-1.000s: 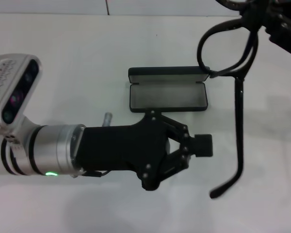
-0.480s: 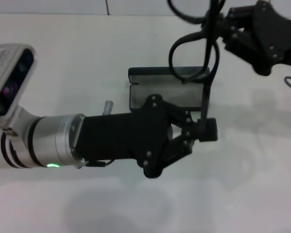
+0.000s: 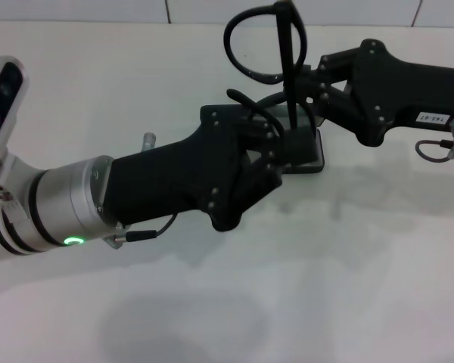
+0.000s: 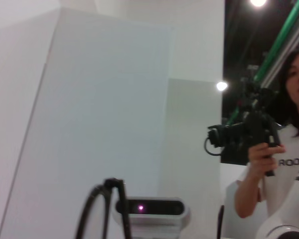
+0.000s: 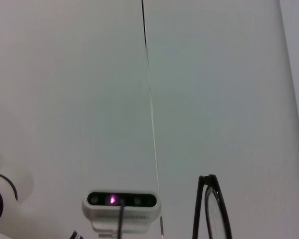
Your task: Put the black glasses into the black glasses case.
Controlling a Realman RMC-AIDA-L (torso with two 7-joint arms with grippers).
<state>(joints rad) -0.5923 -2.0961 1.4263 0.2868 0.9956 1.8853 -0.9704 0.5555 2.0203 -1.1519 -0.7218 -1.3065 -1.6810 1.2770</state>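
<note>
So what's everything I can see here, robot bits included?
black glasses: one, thin black frame, held up over the case where the two grippers meet; also at the edge of both wrist views.
black glasses case: one, black, open on the table, mostly hidden under the grippers.
table: one, white, under everything.
person: one, dark hair, white top, holding a black camera, seen in the left wrist view.
head camera: one, pale housing with a purple light, seen in the wrist views.
left gripper: one, black, on a silver wrist, reaching in over the case.
right gripper: one, black, coming from the right, at the glasses.
</note>
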